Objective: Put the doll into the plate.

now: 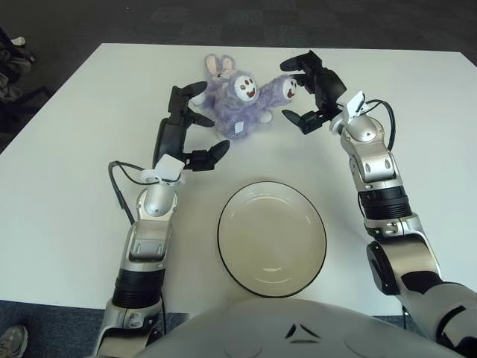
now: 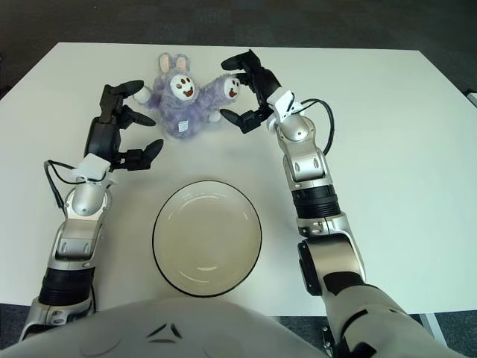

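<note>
A white table (image 1: 67,171) is seen from above, set on a dark carpet (image 1: 246,22). Near its front edge, between the two arms, an empty cream plate (image 1: 272,239) with a dark rim lies flat.

At the far side of the table, well apart from the plate, the doll (image 1: 242,101) is found: a purple plush heap in which two brown-and-white foot soles and a pair of pale rabbit ears can be made out. It rests on the table, not in the plate.

The left hand (image 1: 188,127) is placed just beside the doll's left flank, its black fingers spread wide, one reaching toward the plush from above and one pointing at it from below. Whether any fingertip touches the fur cannot be told; nothing is held.

The right hand (image 1: 309,93) is placed at the doll's right end, its fingers also spread wide, the upper ones arching over the smaller-looking sole and a lower one pointing in from below. Contact with the plush cannot be told, and nothing is grasped.
</note>
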